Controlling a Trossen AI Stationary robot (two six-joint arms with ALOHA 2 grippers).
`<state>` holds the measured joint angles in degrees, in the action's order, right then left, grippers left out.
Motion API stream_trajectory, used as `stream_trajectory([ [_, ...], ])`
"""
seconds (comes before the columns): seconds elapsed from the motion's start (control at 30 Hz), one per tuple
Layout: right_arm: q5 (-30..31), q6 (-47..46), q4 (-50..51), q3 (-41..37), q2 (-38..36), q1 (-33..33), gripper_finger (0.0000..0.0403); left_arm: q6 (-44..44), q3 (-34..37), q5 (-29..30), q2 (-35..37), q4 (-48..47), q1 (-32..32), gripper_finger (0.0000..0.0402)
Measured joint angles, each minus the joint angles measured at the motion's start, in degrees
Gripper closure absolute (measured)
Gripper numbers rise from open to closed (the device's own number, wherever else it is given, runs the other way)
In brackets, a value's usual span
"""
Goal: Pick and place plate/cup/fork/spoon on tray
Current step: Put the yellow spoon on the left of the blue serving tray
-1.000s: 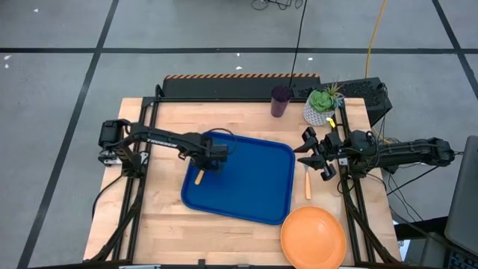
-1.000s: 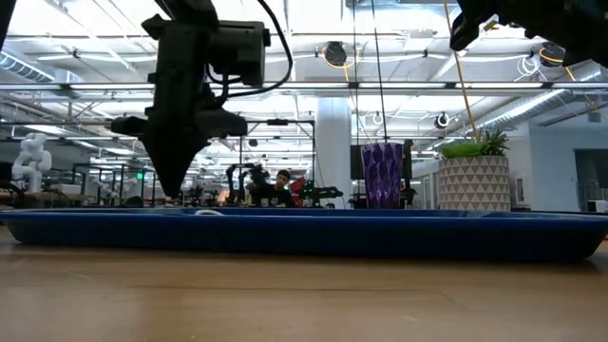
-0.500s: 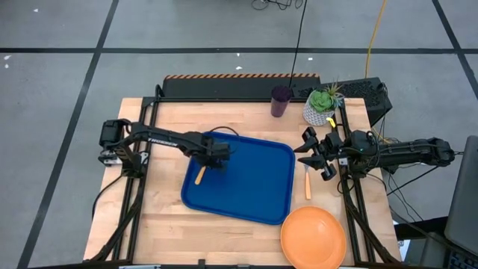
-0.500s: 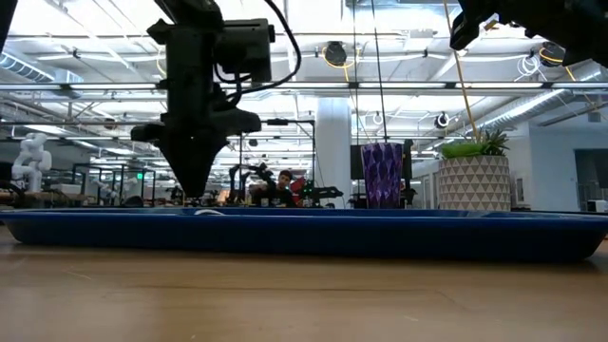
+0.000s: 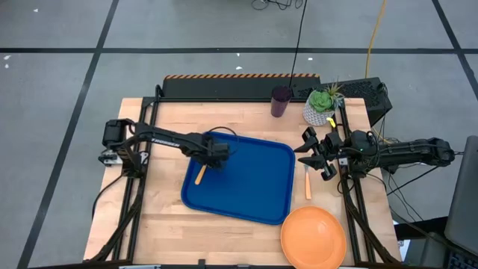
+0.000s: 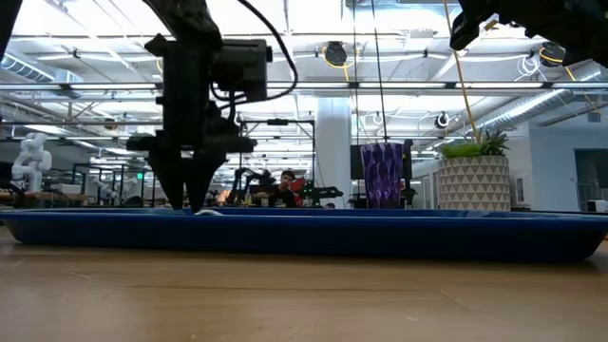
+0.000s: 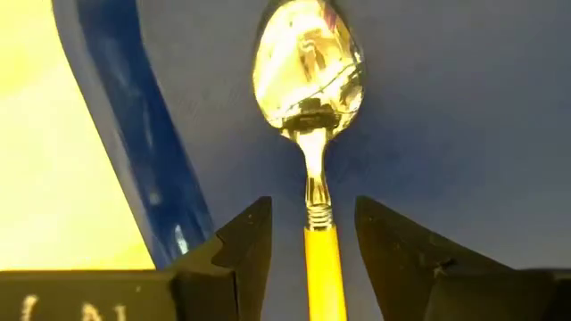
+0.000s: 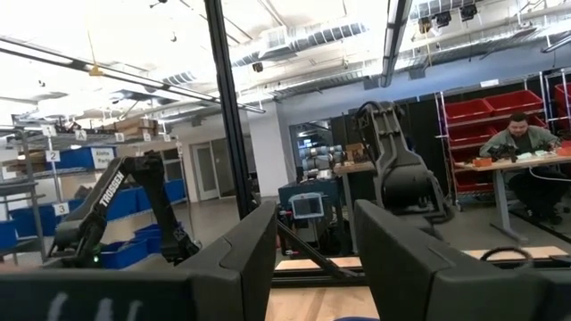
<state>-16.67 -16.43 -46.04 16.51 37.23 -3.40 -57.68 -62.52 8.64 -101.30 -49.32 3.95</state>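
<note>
The spoon (image 7: 310,71) lies flat on the blue tray (image 5: 258,198) near its left rim, and its orange handle (image 5: 199,175) shows in the high view. My left gripper (image 5: 211,157) points down over it, open, one finger on either side of the handle without touching. The fork (image 5: 307,183) lies on the table right of the tray. The orange plate (image 5: 313,237) sits at the near right corner. The purple cup (image 5: 281,101) stands at the far edge. My right gripper (image 5: 308,151) hangs open and empty above the table, right of the tray.
A white pot with a green succulent (image 5: 321,107) stands beside the cup at the far right. Bare wood lies left of the tray and along the near edge. A person sits at a desk in the room beyond (image 8: 522,147).
My left gripper has opened over the spoon, which already lay on the tray. The gripper stays over it, a little lower than before.
</note>
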Motion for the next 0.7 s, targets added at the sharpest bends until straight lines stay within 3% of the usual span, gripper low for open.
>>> stream_trajectory([
  [0.43, 0.02, 0.09, 0.02, 0.0, 0.0, 0.0, 0.0259, 1.87, -0.22, 0.37, -4.17, 4.69, 0.92, 0.024],
  [0.53, 0.02, 0.19, 0.02, 0.0, 0.0, 0.0, 0.0259, 1.92, -0.15, 0.01, -3.71, 4.67, 1.34, 0.0272],
  [0.7, 0.02, 0.2, 0.02, 0.0, 0.0, 0.0, 0.0259, 2.53, -0.11, -0.69, -3.71, 4.56, 1.8, 0.0365],
])
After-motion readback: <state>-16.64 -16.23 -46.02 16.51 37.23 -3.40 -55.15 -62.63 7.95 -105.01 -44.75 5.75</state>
